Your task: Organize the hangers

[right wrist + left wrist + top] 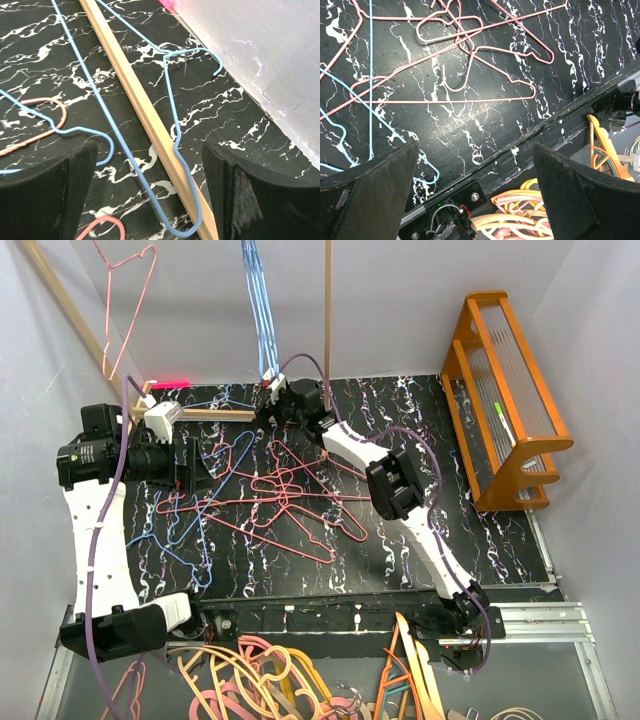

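Several pink-red wire hangers [295, 495] lie tangled at the middle of the black marbled table, and they also show in the left wrist view [470, 75]. Light blue hangers [205, 465] lie to their left. More blue hangers [260, 310] hang at the back and one pink hanger [130, 285] hangs at the back left. My right gripper [272, 392] is open at the back wall. A blue hanger [133, 165] lies across a wooden bar [148, 120] between its fingers [150, 170]. My left gripper [185, 470] is open and empty above the table [476, 160].
An orange wooden rack [505, 400] stands at the right. Thick orange, pink and cream hangers [260, 680] lie below the table's near edge, also in the left wrist view [530, 210]. A wooden pole [327, 310] and a slanted bar [70, 310] rise at the back.
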Controlling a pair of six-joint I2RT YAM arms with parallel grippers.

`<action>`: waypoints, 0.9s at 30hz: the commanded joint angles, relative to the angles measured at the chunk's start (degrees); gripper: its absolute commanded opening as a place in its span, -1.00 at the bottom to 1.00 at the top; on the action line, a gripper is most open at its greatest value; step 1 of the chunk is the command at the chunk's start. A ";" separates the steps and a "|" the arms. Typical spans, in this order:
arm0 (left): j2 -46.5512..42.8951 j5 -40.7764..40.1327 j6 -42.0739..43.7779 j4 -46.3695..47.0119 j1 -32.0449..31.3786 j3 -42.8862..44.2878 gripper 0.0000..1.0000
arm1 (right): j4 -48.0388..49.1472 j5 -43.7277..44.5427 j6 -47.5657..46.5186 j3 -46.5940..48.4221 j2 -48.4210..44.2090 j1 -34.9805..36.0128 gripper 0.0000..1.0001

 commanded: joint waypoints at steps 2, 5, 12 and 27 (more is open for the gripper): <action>-1.58 1.57 -0.42 -2.18 0.54 -0.06 0.94 | 12.21 0.10 -3.19 5.16 2.43 0.54 0.83; -1.36 1.06 0.43 -2.57 0.54 0.09 0.94 | 15.88 -5.85 -9.92 -2.36 -0.42 0.62 0.92; -1.54 0.73 0.23 -1.61 0.54 -1.19 0.94 | 15.17 -7.33 -25.51 -1.31 2.64 0.97 0.91; -0.10 0.50 0.34 -0.61 0.53 -2.04 0.94 | 16.05 -3.72 -29.54 3.06 8.90 0.92 -0.21</action>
